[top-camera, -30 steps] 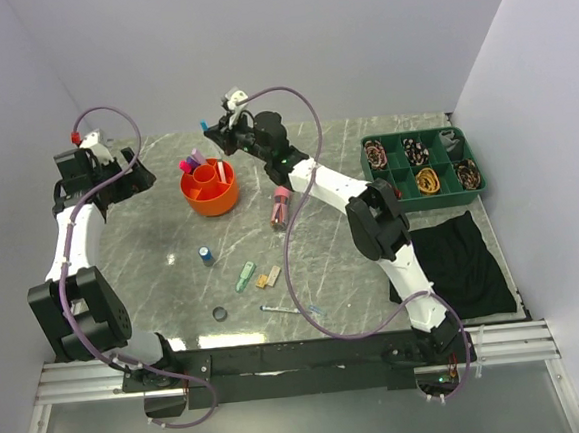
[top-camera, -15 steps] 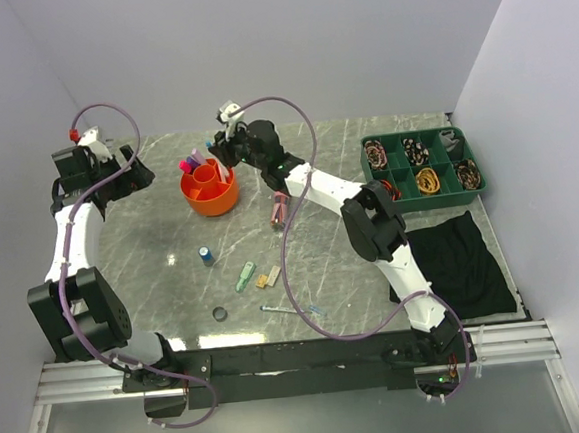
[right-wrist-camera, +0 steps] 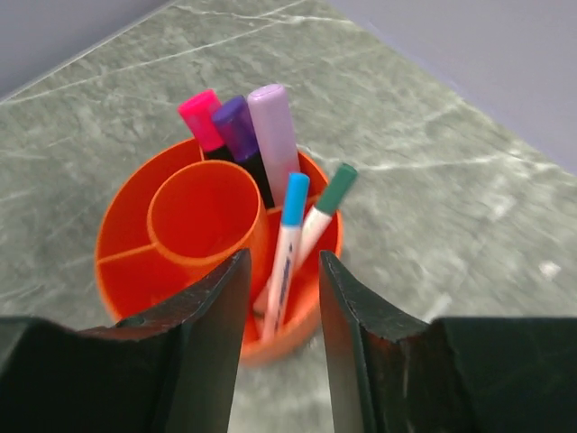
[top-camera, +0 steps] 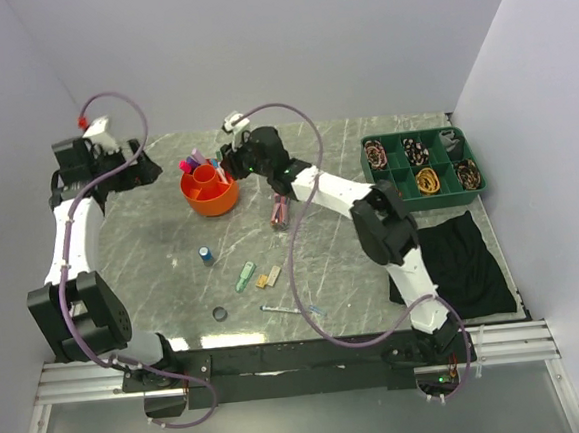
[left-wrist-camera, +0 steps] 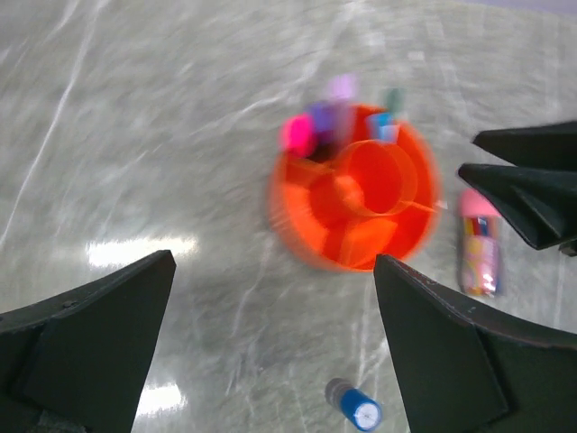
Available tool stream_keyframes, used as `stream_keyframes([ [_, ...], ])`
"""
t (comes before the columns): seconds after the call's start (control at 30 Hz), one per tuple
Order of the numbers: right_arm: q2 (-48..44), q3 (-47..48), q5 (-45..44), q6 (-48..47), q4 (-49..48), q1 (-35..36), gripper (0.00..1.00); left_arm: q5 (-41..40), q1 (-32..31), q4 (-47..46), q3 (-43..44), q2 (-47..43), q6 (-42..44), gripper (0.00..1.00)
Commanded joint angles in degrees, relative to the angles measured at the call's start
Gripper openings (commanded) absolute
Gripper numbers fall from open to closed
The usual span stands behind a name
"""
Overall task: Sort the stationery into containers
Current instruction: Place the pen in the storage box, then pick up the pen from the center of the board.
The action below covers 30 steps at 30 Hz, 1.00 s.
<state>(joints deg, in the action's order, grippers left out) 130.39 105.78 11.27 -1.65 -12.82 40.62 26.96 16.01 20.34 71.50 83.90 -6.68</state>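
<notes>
Nearest you, by the near edge of the table [top-camera: 155,287], a thin white pen [top-camera: 277,309] lies flat, with a small dark ring [top-camera: 219,313] to its left. Farther in, the green clip [top-camera: 245,276] and yellow eraser [top-camera: 268,276] lie just beside each other. The small blue cylinder [top-camera: 205,255] sits to their left, and the pink tube [top-camera: 280,211] lies beyond them, mid-table.

The orange pot [top-camera: 208,190] sits toward the far edge, left of centre. Its outer sections hold markers [right-wrist-camera: 236,126] with pink, purple and lilac caps, plus two white pens [right-wrist-camera: 287,248] capped blue and green.

Your right gripper [right-wrist-camera: 279,338] hovers over the pot's right rim, jaws slightly parted around the blue-capped pen. Your left gripper [left-wrist-camera: 275,262], near the far left corner, is spread wide and faces the pot.
</notes>
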Motion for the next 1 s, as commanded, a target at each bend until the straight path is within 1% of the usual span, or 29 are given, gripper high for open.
stream_keyframes([
  [0.0,-19.27,-5.55,-3.79,-0.64,3.49,-1.42,0.48,8.0,-8.43,7.76,9.17,-4.18,15.7,0.99],
  [0.03,-21.73,-7.23,-4.23,1.11,4.81,-2.29,0.5,7.76,-10.45,12.49,9.61,-4.53,18.51,1.0],
  [0.07,-25.67,-9.6,-5.02,1.56,8.04,-3.26,0.51,7.32,-15.26,15.06,9.53,-5.66,24.02,0.99],
  [0.1,-27.45,-10.41,-5.37,6.0,10.25,-5.96,0.56,5.92,-18.09,16.82,8.92,-6.46,26.69,1.0],
  [0.13,-28.77,-10.76,-5.64,7.87,15.49,-7.65,0.57,5.48,-20.64,18.75,7.87,-7.25,28.54,0.99],
  [0.17,-30.53,-10.68,-5.47,9.89,18.33,-9.49,0.59,5.47,-25.71,19.73,5.77,-8.74,31.96,0.99],
  [0.2,-31.15,-10.33,-5.21,13.65,21.23,-13.95,0.63,5.12,-28.38,20.61,4.79,-9.27,33.47,0.99],
  [0.23,-31.68,-10.41,-4.51,15.0,25.61,-15.99,0.66,4.25,-30.84,21.49,3.83,-9.71,34.44,1.0],
  [0.27,-33.51,-12.76,-3.46,15.53,26.43,-18.27,0.68,4.59,-34.34,21.58,2.08,-9.81,34.97,0.99],
  [0.3,-35.1,-14.88,-0.23,14.23,26.27,-20.04,0.69,4.85,-35.6,21.59,1.36,-9.72,34.54,0.99],
  [0.33,-36.85,-16.99,0.68,12.83,26.18,-22.49,0.69,5.81,-36.57,21.41,0.66,-9.28,33.84,0.99],
  [0.37,-39.83,-20.49,1.12,10.99,26.7,-23.21,0.69,6.43,-37.79,20.8,-0.22,-8.32,31.4,0.99],
  [0.4,-41.17,-21.91,1.47,6.7,27.58,-23.74,0.69,7.66,-38.07,20.45,-0.57,-7.79,29.98,0.98],
  [0.43,-42.31,-23.15,1.56,4.31,30.37,-24.27,0.69,9.06,-38.51,20.53,-0.93,-7.09,28.92,0.94],
  [0.47,-44.67,-25.51,1.65,2.29,31.7,-24.36,0.69,10.9,-39.38,20.97,-1.54,-5.86,27.96,0.92],
  [0.5,-46.0,-26.92,2.0,-1.91,33.02,-24.36,0.69,10.75,-40.09,21.06,-1.89,-5.42,27.34,0.9],
  [0.57,-50.46,-30.95,5.94,-6.41,37.15,-24.36,0.68,10.22,-42.1,21.15,-3.64,-4.8,28.2,0.86],
  [0.6,-51.97,-32.46,8.13,-10.87,38.73,-24.27,0.66,9.96,-42.72,21.41,-4.44,-4.88,28.91,0.86],
  [0.63,-53.73,-34.22,12.68,-13.44,41.71,-24.27,0.65,9.52,-43.34,21.76,-5.4,-4.97,29.87,0.84],
  [0.67,-57.23,-37.8,15.08,-16.25,43.3,-23.06,0.64,9.51,-44.48,22.37,-7.15,-5.06,32.23,0.83],
  [0.7,-58.92,-39.49,15.97,-22.37,45.06,-22.0,0.64,9.95,-44.83,23.6,-8.13,-5.15,33.21,0.82],
  [0.77,-64.0,-44.75,16.16,-28.12,48.41,-17.97,0.64,9.95,-46.41,24.57,-11.11,-5.58,36.27,0.79],
  [0.8,-65.77,-46.87,15.89,-32.15,48.5,-16.64,0.64,8.13,-47.2,24.14,-12.43,-6.02,37.34,0.77],
  [0.83,-67.79,-49.24,15.54,-33.41,46.68,-15.5,0.64,6.89,-47.82,23.35,-15.23,-6.98,37.96,0.77],
  [0.87,-71.72,-53.96,14.32,-34.38,45.26,-14.27,0.66,6.01,-48.44,23.08,-16.21,-7.34,38.84,0.76],
  [0.9,-73.68,-56.1,13.44,-35.17,43.6,-11.56,0.66,5.91,-48.44,23.17,-17.0,-7.61,39.54,0.75],
  [0.97,-78.08,-60.14,11.33,-34.65,40.42,-8.65,0.66,5.91,-48.53,22.56,-19.11,-9.01,40.51,0.74],
])
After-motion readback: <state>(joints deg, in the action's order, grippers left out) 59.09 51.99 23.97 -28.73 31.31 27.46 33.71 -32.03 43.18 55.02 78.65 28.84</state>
